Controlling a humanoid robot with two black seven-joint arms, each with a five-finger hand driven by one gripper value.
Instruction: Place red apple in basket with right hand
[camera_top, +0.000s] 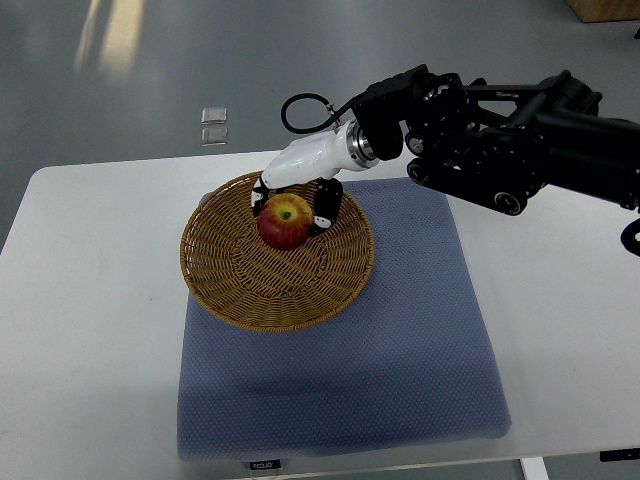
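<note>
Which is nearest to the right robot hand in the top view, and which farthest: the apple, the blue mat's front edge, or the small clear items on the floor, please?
1. Apple, between the right robot hand's fingers, over the basket.
2. Clear items, on the floor beyond the table, to the picture's left.
3. Mat's front edge, nearest the camera.

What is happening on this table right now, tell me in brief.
The right robot hand, its arm coming in from the right edge, has its fingers around a red apple over the wicker basket. The basket sits on a blue mat on the white table. Whether the apple already rests on the basket cannot be told. The left arm is out of view.
</note>
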